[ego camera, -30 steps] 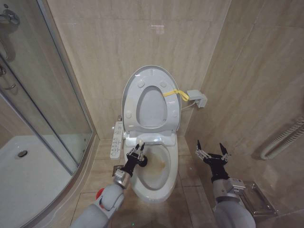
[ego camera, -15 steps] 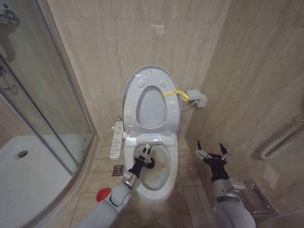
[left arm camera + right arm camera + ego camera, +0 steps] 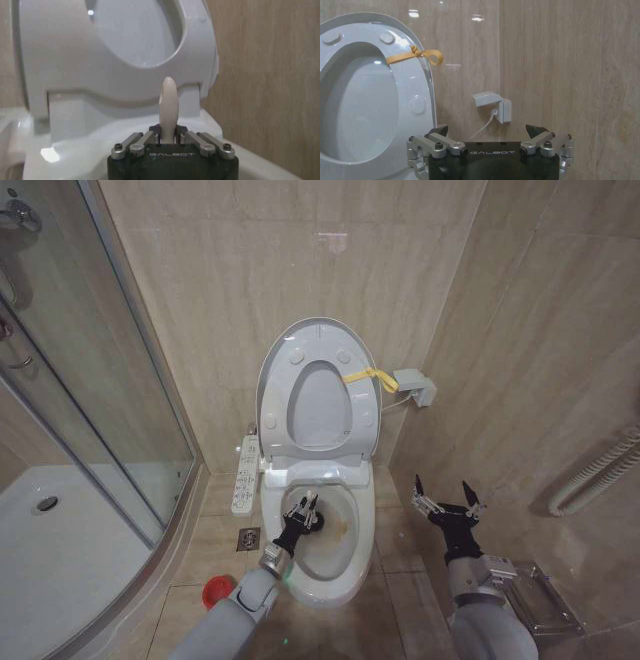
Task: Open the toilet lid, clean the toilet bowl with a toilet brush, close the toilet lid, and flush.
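My left gripper (image 3: 308, 506) is clenched on the thin white-handled toilet brush (image 3: 168, 108), reaching down inside the stained white ceramic toilet bowl (image 3: 362, 532), handle lengthwise toward the raised glossy white toilet lid (image 3: 280, 360). My right gripper (image 3: 447, 502), jaws spread, waits beside the bowl.

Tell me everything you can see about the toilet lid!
The toilet lid is a big, glossy white oval, plastic by the look of it. It stands open and upright, leaning back toward the tan wall. Small round bumpers sit on its underside. The ring-shaped seat is raised against it, and a yellow band is tied around their right edge. The bowl lies open below. No gripper touches the lid.
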Controlling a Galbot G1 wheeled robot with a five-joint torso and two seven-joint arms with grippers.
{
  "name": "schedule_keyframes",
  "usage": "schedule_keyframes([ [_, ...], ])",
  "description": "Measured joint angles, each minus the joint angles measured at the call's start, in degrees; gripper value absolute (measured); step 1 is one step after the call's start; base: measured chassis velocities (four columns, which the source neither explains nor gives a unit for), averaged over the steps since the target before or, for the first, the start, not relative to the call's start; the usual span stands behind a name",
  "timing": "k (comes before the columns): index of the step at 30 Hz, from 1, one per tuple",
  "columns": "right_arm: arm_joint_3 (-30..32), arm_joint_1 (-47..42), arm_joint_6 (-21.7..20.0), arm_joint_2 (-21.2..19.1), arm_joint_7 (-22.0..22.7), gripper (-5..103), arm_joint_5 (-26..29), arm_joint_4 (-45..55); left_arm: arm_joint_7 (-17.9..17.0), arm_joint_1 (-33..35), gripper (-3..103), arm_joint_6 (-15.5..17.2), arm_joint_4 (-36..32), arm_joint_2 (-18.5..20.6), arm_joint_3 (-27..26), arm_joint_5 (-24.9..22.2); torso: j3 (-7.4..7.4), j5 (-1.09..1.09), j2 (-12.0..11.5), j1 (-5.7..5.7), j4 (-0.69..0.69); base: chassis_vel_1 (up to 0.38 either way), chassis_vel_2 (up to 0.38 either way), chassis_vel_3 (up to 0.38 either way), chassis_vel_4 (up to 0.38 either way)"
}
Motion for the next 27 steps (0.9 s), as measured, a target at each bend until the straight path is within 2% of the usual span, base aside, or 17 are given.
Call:
schedule_keyframes([
  [4,0.00,0.00,0.00,0.00,0.00,100,0.00,0.00,-0.50,-0.15,19,-0.03,-2.39,-0.63,-0.38,1.28,0.00,0.00,0.00,0.00,0.00,0.000,0.000,0.000,0.000],
  [8,0.00,0.00,0.00,0.00,0.00,100,0.00,0.00,-0.22,-0.34,19,0.90,-4.77,-1.20,0.23,-0.81,0.00,0.00,0.01,0.00,-0.01,0.000,0.000,0.000,0.000],
  [22,0.00,0.00,0.00,0.00,0.00,100,0.00,0.00,-0.01,-3.14,19,2.41,-5.86,-5.19,4.60,-4.93,0.00,0.00,0.01,0.00,-0.01,0.000,0.000,0.000,0.000],
  [27,0.00,0.00,0.00,0.00,0.00,100,0.00,0.00,1.13,-3.82,19,1.51,-3.99,-5.62,5.71,-6.45,0.00,0.00,0.01,0.00,-0.01,0.000,0.000,0.000,0.000],
])
